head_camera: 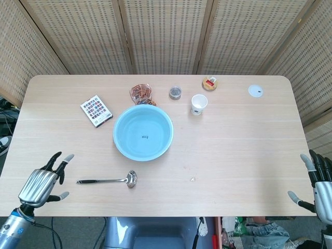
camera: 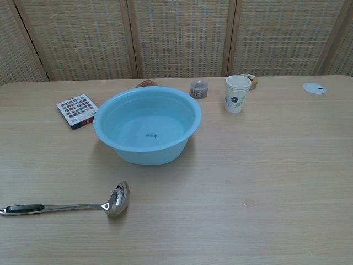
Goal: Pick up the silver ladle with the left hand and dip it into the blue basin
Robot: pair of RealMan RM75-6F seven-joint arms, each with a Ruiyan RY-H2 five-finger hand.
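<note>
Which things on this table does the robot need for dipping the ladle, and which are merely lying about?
Needed:
- ladle, lying flat near the front edge
- blue basin
- left hand, open, by the ladle's handle end, not touching it

Lying about:
- paper cup
- patterned card box
- small jar
- round tin
- white disc
- snack packet

**Woven screens behind my pale worktop**

I face a folding screen (head_camera: pixel 166 36) of woven cane panels in dark wooden frames, standing along the far edge and angling in at both sides. My worktop (head_camera: pixel 244 150) is light wood-grain with rounded corners, evenly lit with soft shadows. Below its near edge I see grey floor (head_camera: pixel 78 233), some cables at the left and clutter at the right.
</note>
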